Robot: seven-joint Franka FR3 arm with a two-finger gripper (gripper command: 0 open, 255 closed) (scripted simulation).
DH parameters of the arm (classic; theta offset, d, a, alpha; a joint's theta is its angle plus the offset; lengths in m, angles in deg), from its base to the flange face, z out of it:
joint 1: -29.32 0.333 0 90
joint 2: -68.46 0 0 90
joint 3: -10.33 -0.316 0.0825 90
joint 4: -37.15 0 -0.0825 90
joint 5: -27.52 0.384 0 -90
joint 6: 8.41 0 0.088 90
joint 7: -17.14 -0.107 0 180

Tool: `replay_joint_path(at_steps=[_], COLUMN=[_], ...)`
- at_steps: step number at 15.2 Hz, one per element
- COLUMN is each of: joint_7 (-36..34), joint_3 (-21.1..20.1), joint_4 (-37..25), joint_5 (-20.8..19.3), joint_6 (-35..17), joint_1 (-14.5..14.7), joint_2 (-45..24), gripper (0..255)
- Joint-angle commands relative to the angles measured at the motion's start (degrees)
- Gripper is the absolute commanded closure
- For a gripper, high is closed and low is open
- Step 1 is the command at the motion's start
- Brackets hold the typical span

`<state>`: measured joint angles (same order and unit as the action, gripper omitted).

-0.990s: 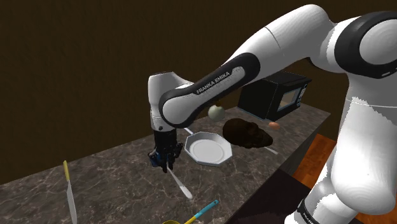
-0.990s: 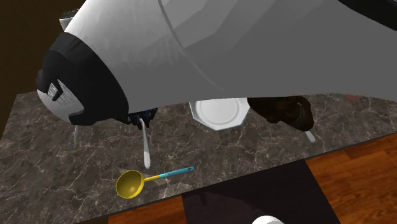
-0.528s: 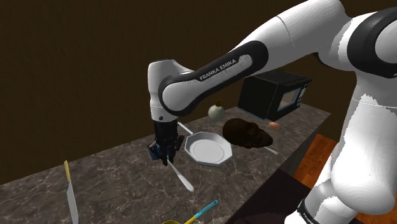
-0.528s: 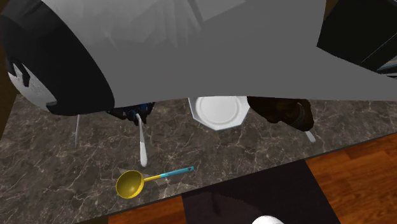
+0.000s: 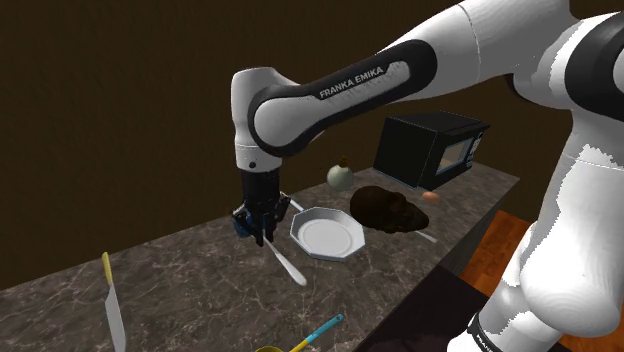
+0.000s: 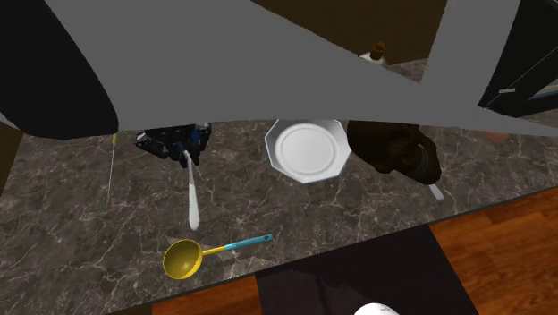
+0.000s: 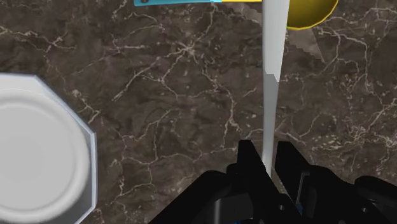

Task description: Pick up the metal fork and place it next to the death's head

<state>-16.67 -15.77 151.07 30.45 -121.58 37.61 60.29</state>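
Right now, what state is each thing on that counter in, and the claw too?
Gripper, shut on the fork.
Fork, held by one end, slanting down.
Plate, empty, flat on the counter.
Ladle, lying on the counter, bowl empty.
Microwave, door shut.
Skull, resting beside the plate.

The plate (image 5: 325,235) rests on the counter (image 5: 190,275) between fork (image 5: 286,263) and death's head (image 5: 390,208).

Dk marble countertop (image 5: 200,280) w/ pale veins; plain dk-brown wall (image 5: 120,100) behind; reddish wood-plank floor (image 6: 501,259); black microwave (image 5: 432,148) at counter's far end.
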Motion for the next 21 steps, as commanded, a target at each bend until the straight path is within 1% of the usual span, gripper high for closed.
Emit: replay_joint_path(at_steps=[1,11,16,21], joint_7=[0.2,0.3,7.4,14.3], joint_3=[0.0,-0.1,2.5,6.2], joint_4=[-0.7,-5.3,5.9,15.4], joint_5=[0.3,1.2,4.9,6.9], joint_6=[1.4,8.1,7.1,7.3], joint_1=[-0.1,-0.4,-3.3,-5.0], joint_2=[0.7,3.1,13.5,22.9], gripper=[255,255,255,255])
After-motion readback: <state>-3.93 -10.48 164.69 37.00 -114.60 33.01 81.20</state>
